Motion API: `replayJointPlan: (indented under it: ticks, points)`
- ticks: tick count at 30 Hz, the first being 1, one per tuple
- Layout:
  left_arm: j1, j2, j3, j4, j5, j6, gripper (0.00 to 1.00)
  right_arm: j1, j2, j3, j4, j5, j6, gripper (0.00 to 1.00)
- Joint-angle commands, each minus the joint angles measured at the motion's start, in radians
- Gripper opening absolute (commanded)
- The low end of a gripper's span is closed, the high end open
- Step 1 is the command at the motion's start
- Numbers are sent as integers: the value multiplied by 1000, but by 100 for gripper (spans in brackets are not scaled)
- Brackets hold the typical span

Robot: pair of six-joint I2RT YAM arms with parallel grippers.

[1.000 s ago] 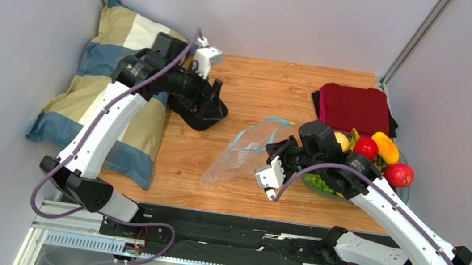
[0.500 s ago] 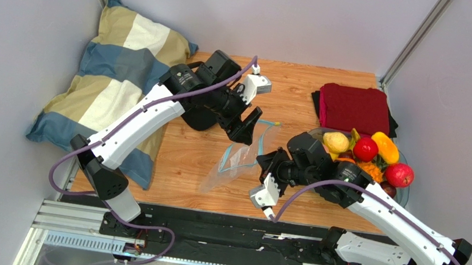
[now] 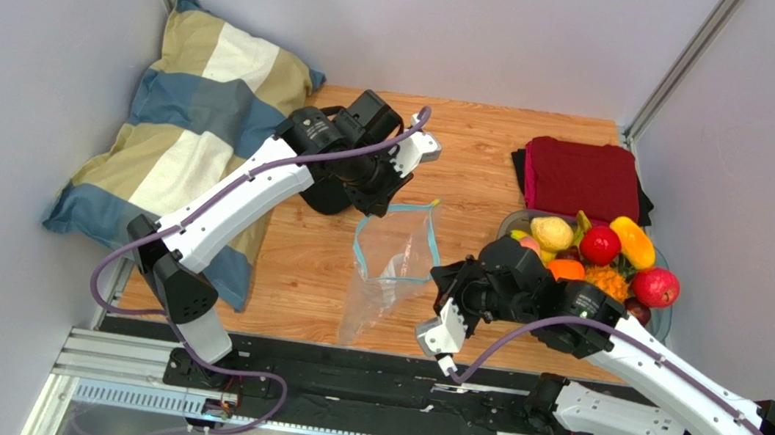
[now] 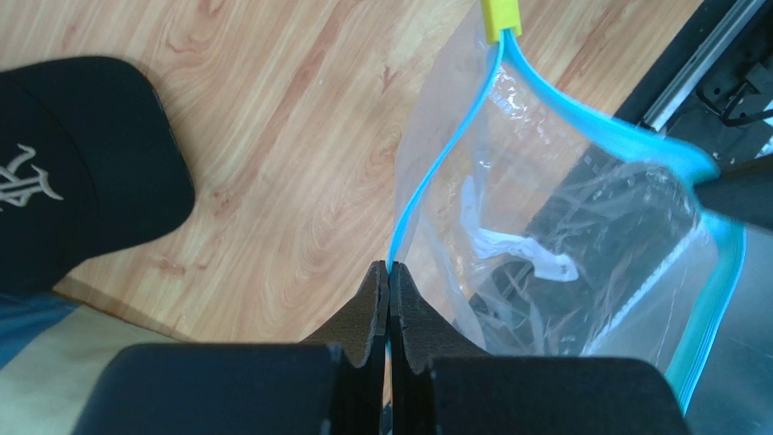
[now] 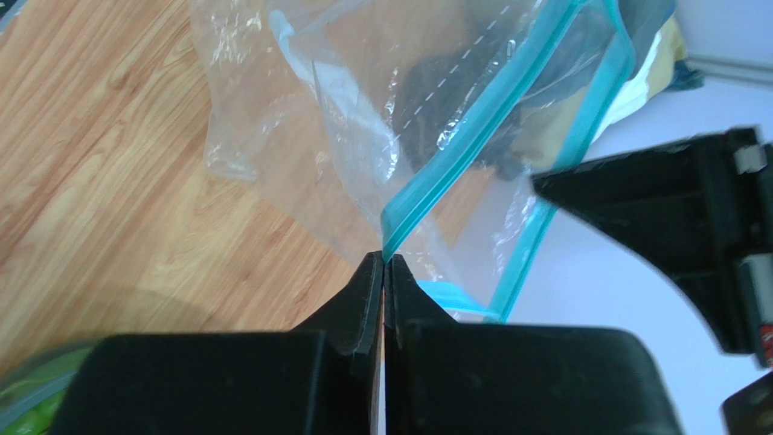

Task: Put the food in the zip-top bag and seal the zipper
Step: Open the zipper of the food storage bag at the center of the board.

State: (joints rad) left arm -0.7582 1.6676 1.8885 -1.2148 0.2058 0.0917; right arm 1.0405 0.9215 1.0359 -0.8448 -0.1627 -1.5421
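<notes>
The clear zip-top bag [image 3: 388, 268] hangs between both grippers with its mouth spread open and nothing inside. My left gripper [image 3: 369, 212] is shut on the far-left side of the light-blue zipper [image 4: 406, 201], below its yellow end [image 4: 501, 16]. My right gripper [image 3: 442, 278] is shut on the opposite side of the teal zipper [image 5: 472, 136]. The food [image 3: 598, 255] is piled in a glass bowl [image 3: 509, 224] at the right: a yellow fruit, red fruits, an orange and a yellow pepper. In the right wrist view, green grapes [image 5: 32, 399] peek in at the bottom left.
A black cap [image 3: 326, 193] lies behind the left gripper, also shown as the cap [image 4: 73, 172] in the left wrist view. A folded red cloth [image 3: 582, 177] sits behind the bowl. A striped pillow [image 3: 185, 137] fills the left side.
My left arm swung from the cap to the bag and its jaws shut on the zipper strip. The bag's mouth now stands pulled open. My right gripper drew slightly nearer.
</notes>
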Motion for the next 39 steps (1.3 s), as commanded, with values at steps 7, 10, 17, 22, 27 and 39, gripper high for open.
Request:
replayJointPlan:
  ticks: [7, 10, 17, 22, 27, 39]
  points:
    - [174, -296, -207, 29, 49, -63, 0, -36, -26, -149, 47, 192, 180, 0]
    - [184, -379, -264, 46, 73, -72, 0, -74, 29, -145, 130, 196, 200, 0]
    - [180, -431, -390, 130, 132, -240, 0, -131, 157, -57, 236, 100, 377, 14]
    - [180, -384, -436, 224, 95, -354, 0, -140, 217, 39, 155, 101, 500, 51]
    - [181, -335, -436, 296, 78, -414, 0, -151, 153, 72, 43, 72, 580, 81]
    - [180, -258, -419, 351, 101, -461, 0, -497, 36, 190, -125, -84, 948, 100]
